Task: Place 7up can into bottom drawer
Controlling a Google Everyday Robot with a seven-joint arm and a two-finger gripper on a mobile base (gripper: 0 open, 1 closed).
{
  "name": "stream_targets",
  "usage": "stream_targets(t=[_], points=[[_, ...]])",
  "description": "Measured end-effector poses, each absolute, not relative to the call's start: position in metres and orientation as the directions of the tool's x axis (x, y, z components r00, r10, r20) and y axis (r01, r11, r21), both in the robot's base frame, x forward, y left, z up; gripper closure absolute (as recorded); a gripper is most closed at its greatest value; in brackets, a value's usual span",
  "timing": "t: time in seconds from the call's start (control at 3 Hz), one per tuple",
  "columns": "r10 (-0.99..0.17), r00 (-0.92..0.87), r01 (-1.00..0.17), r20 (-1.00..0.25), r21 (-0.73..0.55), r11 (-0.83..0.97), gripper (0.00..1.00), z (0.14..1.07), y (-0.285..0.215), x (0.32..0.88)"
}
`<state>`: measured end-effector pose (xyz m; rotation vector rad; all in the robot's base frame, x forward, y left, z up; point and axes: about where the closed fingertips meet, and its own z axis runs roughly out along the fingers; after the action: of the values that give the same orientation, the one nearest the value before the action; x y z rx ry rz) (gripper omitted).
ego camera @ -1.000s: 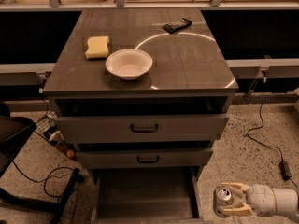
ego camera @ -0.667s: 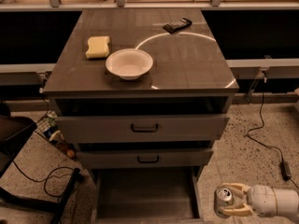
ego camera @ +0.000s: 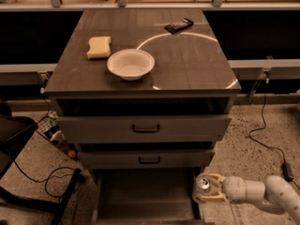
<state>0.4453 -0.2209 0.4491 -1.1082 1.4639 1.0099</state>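
Observation:
The 7up can [ego camera: 203, 184], silver top up, is held upright in my gripper [ego camera: 204, 189], whose cream fingers [ego camera: 212, 177] are shut around it. The white arm reaches in from the lower right. The can hangs at the right edge of the bottom drawer [ego camera: 145, 196], which is pulled out below the two upper drawers; its grey floor is bare.
On the cabinet top [ego camera: 187, 64] sit a white bowl [ego camera: 131, 63], a yellow sponge [ego camera: 99, 47] and a black remote-like object [ego camera: 178, 25]. The two upper drawers [ego camera: 145, 128] stick out slightly. Cables and clutter [ego camera: 56, 139] lie on the floor at left; a cable [ego camera: 267, 144] runs at right.
My gripper with the can has moved a little to the left, toward the bottom drawer's right edge.

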Motion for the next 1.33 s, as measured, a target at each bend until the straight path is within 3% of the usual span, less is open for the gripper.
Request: stream_targets(t=[0.67,1.33], points=[[-0.069,-0.002,-0.975,-0.998,-0.014,0.222,1.0,0.351,-0.132,0.484],[-0.086,-0.011,-0.978,-0.996,-0.007,0.209,1.0,0.336,-0.114,0.485]])
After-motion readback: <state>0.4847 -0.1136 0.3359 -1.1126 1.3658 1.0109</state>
